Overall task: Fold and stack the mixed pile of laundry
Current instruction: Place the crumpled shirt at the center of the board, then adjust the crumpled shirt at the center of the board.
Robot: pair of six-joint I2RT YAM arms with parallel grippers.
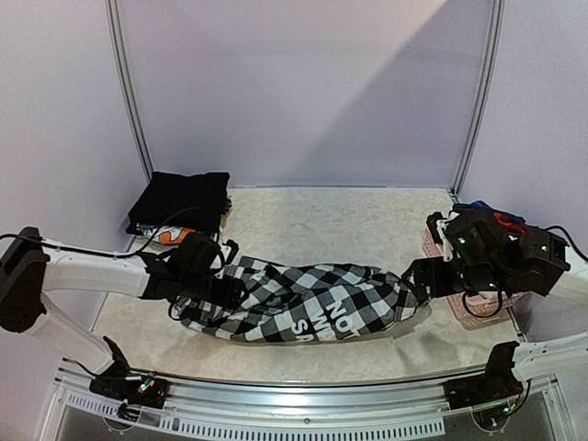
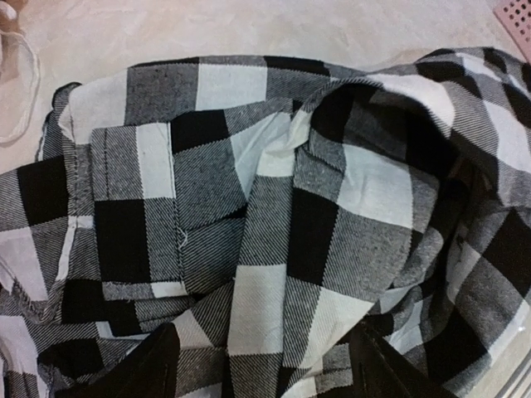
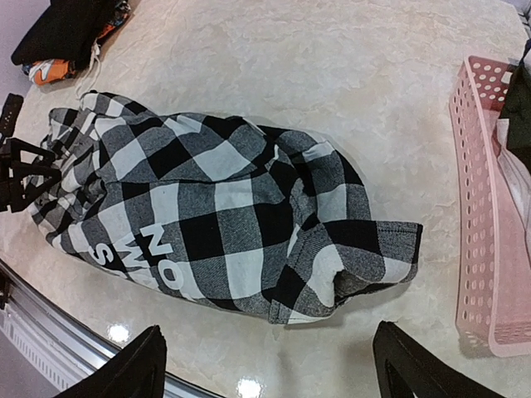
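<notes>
White block letters [image 3: 137, 249] are printed on the black-and-white checked garment [image 3: 232, 215] lying on the table. "NO" reads clearly, with an "S" and a "W" in the lines beside it. The top external view also shows a "T" after "NO" and an "A" after the "S".

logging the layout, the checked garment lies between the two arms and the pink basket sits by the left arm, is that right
No. The pink basket sits by the right arm, not the left; the top external view shows it partly under that arm. The checked garment does lie between the two arms.
</notes>
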